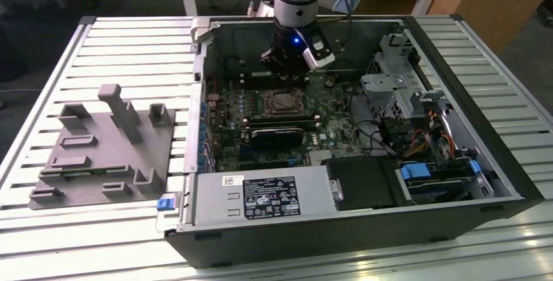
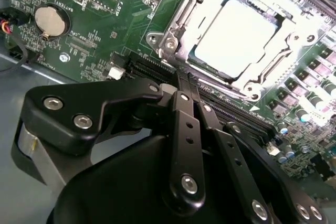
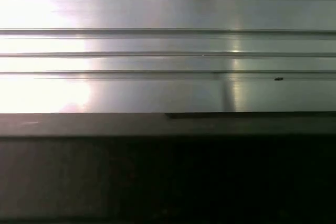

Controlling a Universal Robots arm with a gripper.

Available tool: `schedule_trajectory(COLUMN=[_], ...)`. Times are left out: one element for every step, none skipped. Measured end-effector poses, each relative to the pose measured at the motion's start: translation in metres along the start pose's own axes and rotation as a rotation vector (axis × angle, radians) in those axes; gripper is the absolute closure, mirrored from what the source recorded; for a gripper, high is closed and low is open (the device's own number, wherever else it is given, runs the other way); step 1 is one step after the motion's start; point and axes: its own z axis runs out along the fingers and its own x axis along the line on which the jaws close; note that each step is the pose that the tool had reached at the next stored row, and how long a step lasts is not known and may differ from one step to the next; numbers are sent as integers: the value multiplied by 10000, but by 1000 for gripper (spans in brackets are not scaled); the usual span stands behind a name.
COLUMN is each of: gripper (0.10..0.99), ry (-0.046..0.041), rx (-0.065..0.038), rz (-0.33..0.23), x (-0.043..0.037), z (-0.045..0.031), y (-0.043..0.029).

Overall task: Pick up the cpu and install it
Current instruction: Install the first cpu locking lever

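Fingers (image 2: 186, 85) pressed together, we hover inside the computer case (image 1: 484, 164) on the slatted tabletop (image 1: 129, 48); the cpu (image 2: 233, 38) lies flat in its socket (image 2: 173, 32).

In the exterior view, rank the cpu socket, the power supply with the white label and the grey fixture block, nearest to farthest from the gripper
1. The cpu socket, on the motherboard just below the gripper.
2. The power supply, along the case's near wall.
3. The grey fixture block, outside the case on the slatted table, at the exterior view's left.
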Motion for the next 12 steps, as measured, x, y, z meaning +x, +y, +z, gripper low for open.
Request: schedule_trajectory(gripper=[980, 980, 980, 980, 980, 980, 980, 980, 980, 980, 980, 980], ry=[2, 5, 5, 3, 6, 9, 10, 15, 16, 14, 15, 16], rx=[26, 50, 59, 50, 66, 73, 74, 74, 71, 68, 68, 71], rz=[0, 0, 0, -1, -2, -2, -2, -3, -6, -7, -9, -9], x=[-2, -2, -3, -4, -4, -4, -3, -3, -4, -5, -6, -7], z=[7, 13, 20, 33, 37, 39, 39, 39, 31, 7, -35, -81], y=[0, -1, -1, 1, 1, 1, 1, 1, 2, 5, 7, 9])
